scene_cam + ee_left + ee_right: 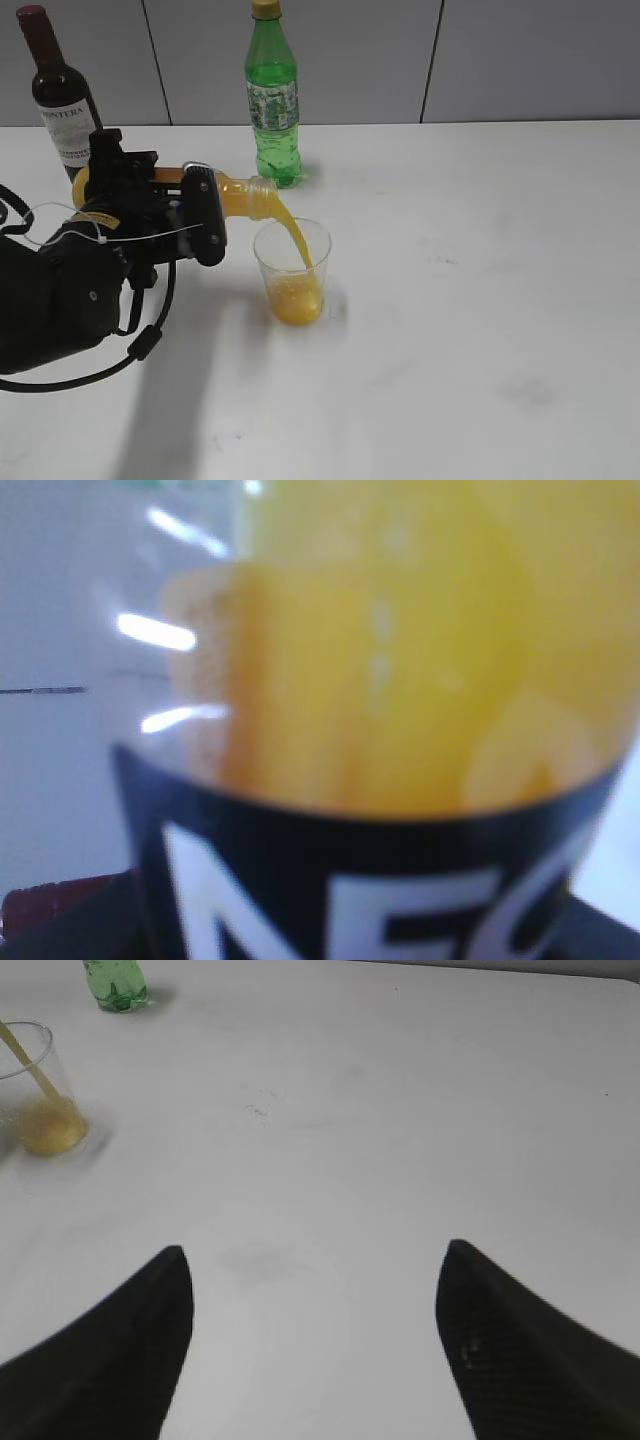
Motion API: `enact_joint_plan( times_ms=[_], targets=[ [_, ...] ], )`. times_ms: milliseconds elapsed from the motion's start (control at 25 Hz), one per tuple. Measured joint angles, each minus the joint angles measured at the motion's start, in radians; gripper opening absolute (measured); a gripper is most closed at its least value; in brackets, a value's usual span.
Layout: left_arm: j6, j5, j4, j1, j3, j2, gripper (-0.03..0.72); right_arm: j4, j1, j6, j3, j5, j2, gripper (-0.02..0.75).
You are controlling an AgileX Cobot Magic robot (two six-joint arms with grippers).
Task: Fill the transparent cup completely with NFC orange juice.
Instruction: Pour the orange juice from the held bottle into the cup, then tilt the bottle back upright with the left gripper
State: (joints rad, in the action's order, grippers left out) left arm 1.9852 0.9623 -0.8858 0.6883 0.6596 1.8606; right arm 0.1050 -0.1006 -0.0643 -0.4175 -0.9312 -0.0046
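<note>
Left gripper [190, 215] pours NFC orange juice [295, 245] near green bottle [273, 95].

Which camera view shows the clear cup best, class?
The exterior view: the whole cup stands on the table, partly filled, juice streaming in. The right wrist view catches it only at its left edge. The left wrist view shows none of it.
</note>
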Motion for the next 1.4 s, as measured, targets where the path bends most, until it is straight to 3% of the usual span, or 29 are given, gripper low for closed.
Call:
enact_joint_plan(
  times_ms=[1400],
  targets=[
    [0.115,0.06,-0.019,0.0,0.0,0.0,0.464,0.0,0.0,0.0,0.0,0.0,0.0,0.587]
  ],
)
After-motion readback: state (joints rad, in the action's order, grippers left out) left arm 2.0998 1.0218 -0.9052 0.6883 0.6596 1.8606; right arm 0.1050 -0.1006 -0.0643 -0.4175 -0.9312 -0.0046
